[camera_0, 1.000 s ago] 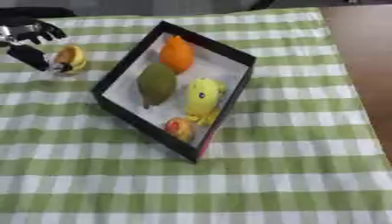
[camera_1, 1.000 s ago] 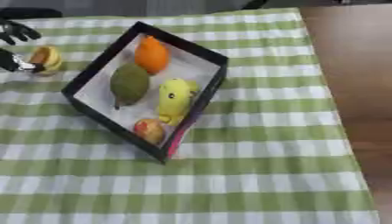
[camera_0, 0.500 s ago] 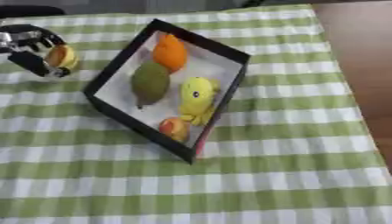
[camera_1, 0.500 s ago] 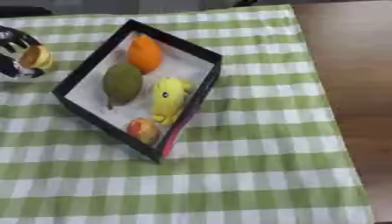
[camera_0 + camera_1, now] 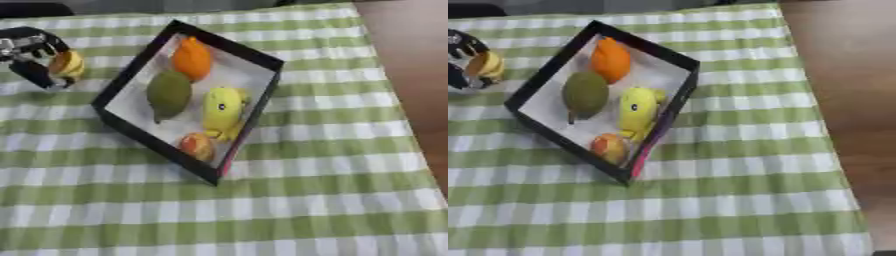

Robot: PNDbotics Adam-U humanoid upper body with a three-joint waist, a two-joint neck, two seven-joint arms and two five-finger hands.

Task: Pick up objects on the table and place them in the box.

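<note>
Left hand [image 5: 31, 52] is working at the upper left of the left eye view, fingers and thumb curling round a small yellow-orange fruit [image 5: 67, 64] and holding it just beside the black box [image 5: 131, 80], outside its left wall. Can't tell whether the fruit is off the cloth or touching it.

Progress, judging from what's lying where: mostly done. Box is already holding four things: an orange fruit [image 5: 192, 58] at the far end, a green pear-like fruit [image 5: 168, 93] next to it, a yellow duck toy [image 5: 222, 111] along the right wall, and a small red-orange fruit [image 5: 198, 146] in the near corner. Nothing else is showing loose on the green-and-white checked tablecloth [image 5: 306, 200], so the held fruit looks like the last one, still needing to go over the wall and into the box.

Hard to see: left hand is partly cut off at the frame edge in the right eye view, and its arm isn't showing. Held fruit is half covered by fingers, so its kind is unclear. Right hand isn't showing in either view.
</note>
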